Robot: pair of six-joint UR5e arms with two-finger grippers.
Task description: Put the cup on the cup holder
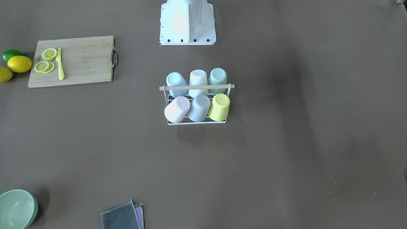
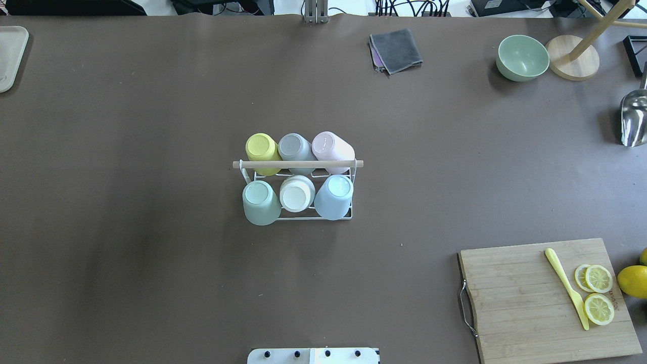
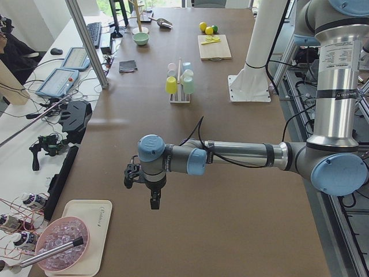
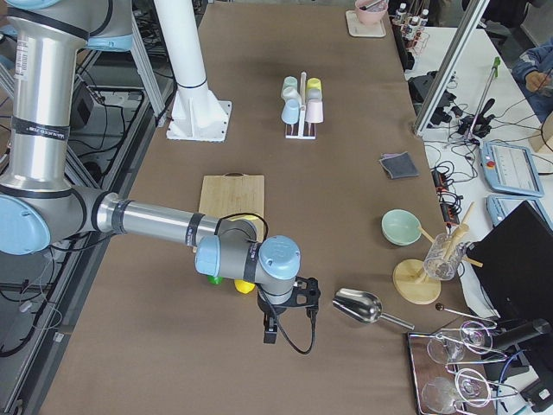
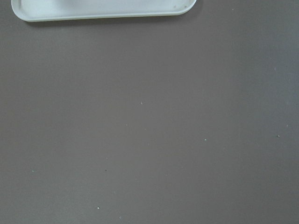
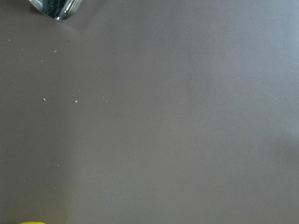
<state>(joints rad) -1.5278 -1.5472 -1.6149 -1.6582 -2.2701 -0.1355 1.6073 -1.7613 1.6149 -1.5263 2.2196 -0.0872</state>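
At the worktop's [image 2: 151,126] far left corner, a pale, flat, round-cornered tray [image 2: 10,55] is lying. At the middle of the matte brown surface, the cup holder [image 2: 298,164], a white wire rack with a thin wooden rod across its top, is carrying six smooth cups upside down. A yellow cup [image 2: 262,147], grey cup [image 2: 294,146] and pink cup [image 2: 331,145] are filling the far row. A green cup [image 2: 259,199], cream cup [image 2: 296,193] and blue cup [image 2: 336,194] are filling the near row. At the near right corner, a grainy wooden cutting board [image 2: 520,303] is holding lemon slices [image 2: 599,293].

The left gripper [image 3: 154,202] is hanging over the worktop's left end and the right gripper [image 4: 270,333] over its right end, each well apart from the cup holder. Whether either is clenched or released cannot be told.
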